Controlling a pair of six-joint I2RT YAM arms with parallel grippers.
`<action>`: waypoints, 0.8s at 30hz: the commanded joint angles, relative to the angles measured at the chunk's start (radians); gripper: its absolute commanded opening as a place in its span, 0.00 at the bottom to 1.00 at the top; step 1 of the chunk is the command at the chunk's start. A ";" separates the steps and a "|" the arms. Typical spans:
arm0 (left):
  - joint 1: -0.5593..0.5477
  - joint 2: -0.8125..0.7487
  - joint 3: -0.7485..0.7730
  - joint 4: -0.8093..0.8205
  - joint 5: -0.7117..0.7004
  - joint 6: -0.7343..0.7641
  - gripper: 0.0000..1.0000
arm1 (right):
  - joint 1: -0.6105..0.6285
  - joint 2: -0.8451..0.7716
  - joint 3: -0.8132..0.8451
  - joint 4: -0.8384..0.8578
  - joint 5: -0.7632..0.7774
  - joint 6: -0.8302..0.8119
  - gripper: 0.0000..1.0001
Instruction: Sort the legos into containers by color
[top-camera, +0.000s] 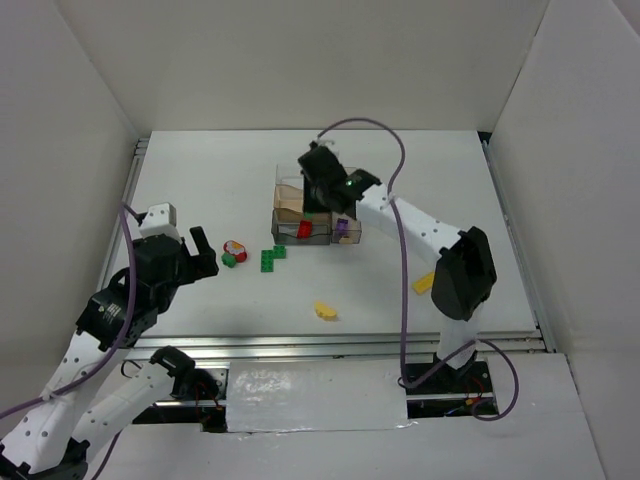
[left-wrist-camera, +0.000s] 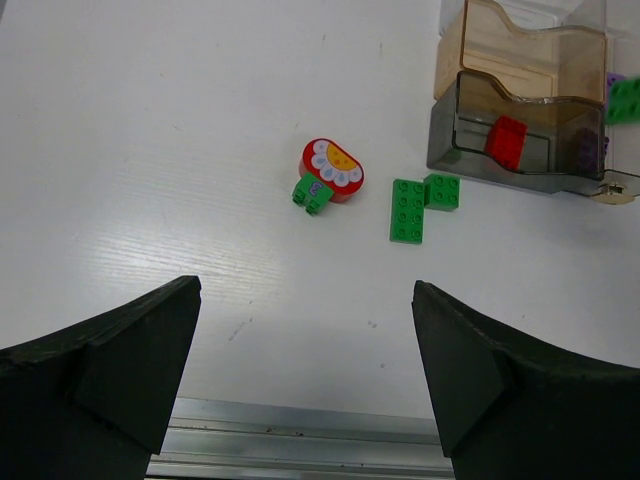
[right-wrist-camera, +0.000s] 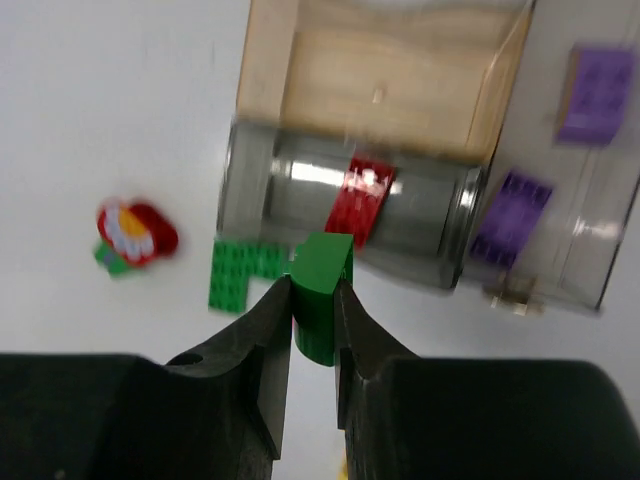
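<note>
Right pincer (right-wrist-camera: 312, 300) clenched on a blocky green brick (right-wrist-camera: 322, 275), a red brick (right-wrist-camera: 362, 200) in the smoky tray (right-wrist-camera: 455, 235) just beyond it; left pincer (left-wrist-camera: 305, 320) released.

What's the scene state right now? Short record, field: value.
left claw: open, holding nothing, above the table
right claw: shut on a green brick, above the tray
in tray: red brick in the grey compartment; purple bricks in the clear part beside it
loose on table: green plates, red-and-white flower piece, two yellow bricks
</note>
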 joint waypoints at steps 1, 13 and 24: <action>0.014 0.004 -0.004 0.047 0.014 0.031 0.99 | -0.078 0.130 0.202 -0.053 0.023 -0.060 0.12; 0.042 0.009 -0.010 0.060 0.045 0.042 0.99 | -0.210 0.433 0.596 -0.145 0.015 -0.085 0.16; 0.070 0.013 -0.012 0.074 0.083 0.060 0.99 | -0.214 0.410 0.566 -0.133 -0.022 -0.094 0.74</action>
